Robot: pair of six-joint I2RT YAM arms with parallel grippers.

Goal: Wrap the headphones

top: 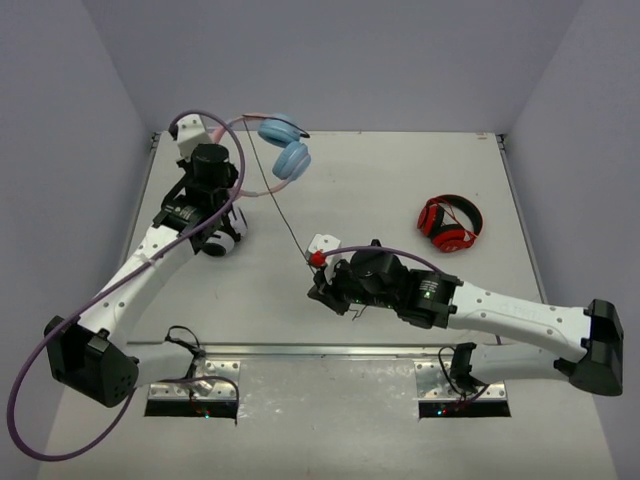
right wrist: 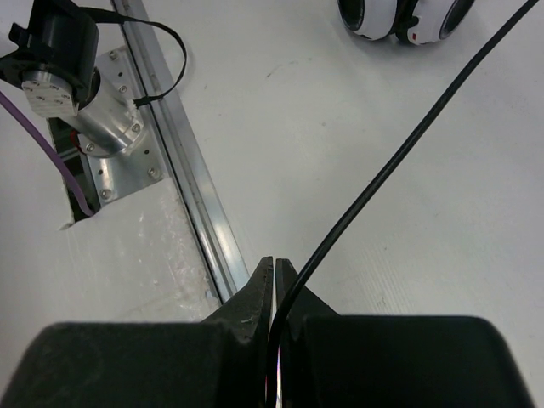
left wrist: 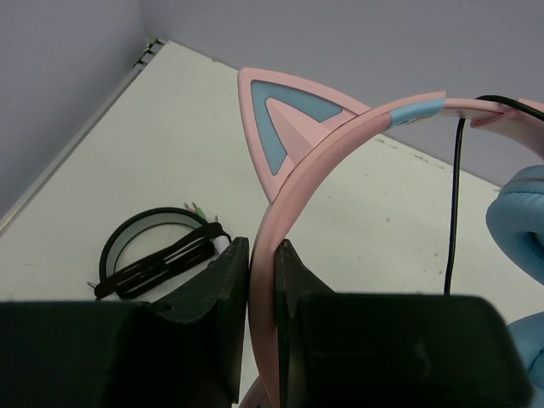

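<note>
Top external: left arm [top: 130,275] stretches forward, left gripper [left wrist: 263,255] clamped on the headphones' [top: 285,150] band [left wrist: 293,183]. Right arm [top: 500,310] bends inward, right gripper [right wrist: 274,270] pinching the cable [top: 280,205] above the white table [top: 400,170].

The headphones [top: 290,160] have a pink band carrying a pink-and-blue cat ear [left wrist: 285,119], plus round light blue cups. They hang above the surface at its far left, the band pinched in the left claw [left wrist: 262,255]. Their thin black cable [top: 285,205] runs taut from the band toward the middle, where the right claw [right wrist: 276,265] clamps it.
</note>
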